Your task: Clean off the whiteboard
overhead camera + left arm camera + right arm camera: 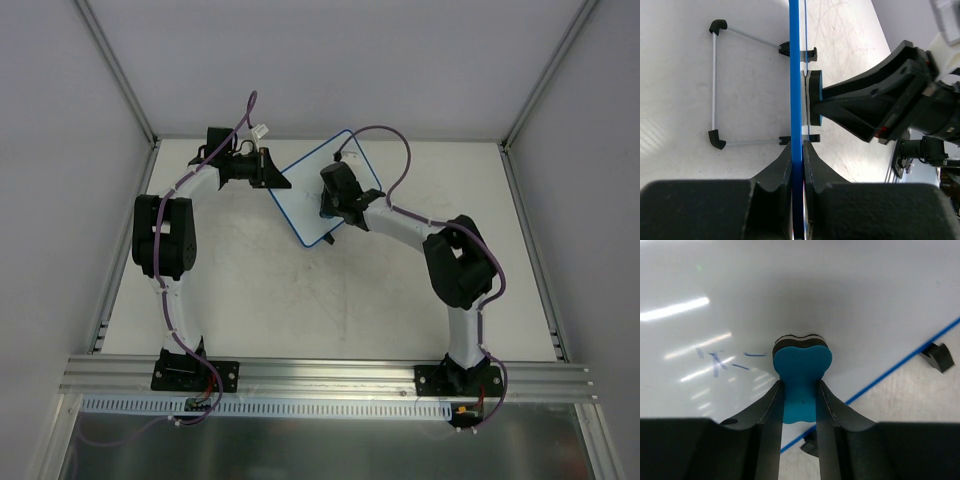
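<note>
Blue-rimmed and white, the whiteboard [308, 195] is standing on the tabletop [300, 300] near the middle of its far edge. Its long axis is running from near-left to far-right, and its written face is facing the near-right corner. The left gripper [278, 182] is clenching the board's blue rim at its left end, jaws tight on either side. The right gripper [799, 390] is grasping a blue eraser [802, 365] and pressing it flat against the face, just beside faint blue marks [722, 362].
</note>
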Motion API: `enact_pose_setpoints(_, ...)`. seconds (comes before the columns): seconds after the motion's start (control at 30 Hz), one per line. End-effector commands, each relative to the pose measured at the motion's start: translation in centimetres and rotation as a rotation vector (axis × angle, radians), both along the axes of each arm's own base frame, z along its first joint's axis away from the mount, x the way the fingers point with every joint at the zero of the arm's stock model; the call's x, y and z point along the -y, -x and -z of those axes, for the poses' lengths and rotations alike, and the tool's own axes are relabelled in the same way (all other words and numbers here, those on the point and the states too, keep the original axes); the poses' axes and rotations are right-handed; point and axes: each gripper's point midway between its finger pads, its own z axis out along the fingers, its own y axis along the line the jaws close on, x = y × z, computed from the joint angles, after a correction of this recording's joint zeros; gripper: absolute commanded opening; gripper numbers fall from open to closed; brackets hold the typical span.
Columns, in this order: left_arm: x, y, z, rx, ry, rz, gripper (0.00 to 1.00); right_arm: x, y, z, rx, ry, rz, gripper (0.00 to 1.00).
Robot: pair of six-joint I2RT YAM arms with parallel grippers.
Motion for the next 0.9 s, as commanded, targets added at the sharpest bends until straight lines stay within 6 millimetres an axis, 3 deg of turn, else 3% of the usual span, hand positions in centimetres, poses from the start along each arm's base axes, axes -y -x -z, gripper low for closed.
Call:
enact_pose_setpoints(0.0, 2.7, 1.5, 0.9, 0.077, -0.044, 0.102, 0.00, -10.8, 0.1, -3.2, 0.086, -0.326, -0.303, 0.00)
enact_pose_setpoints(0.47, 2.8, 1.9, 0.3, 0.092, -0.033, 0.116, 0.00, -11.9, -0.4, -4.4, 0.103, -0.334, -0.412, 0.00)
enact_pose_setpoints(0.7, 2.8, 1.8, 0.2, 0.096, -0.034, 0.116, 0.00, -8.8, -1.4, -1.3, 0.034, -0.238, -0.256, 0.00)
enact_pose_setpoints(0.87, 2.8, 1.9, 0.2, 0.098, -0.036, 0.116, 0.00, -5.3, -1.4, 1.2, -0.028, -0.188, -0.134, 0.00)
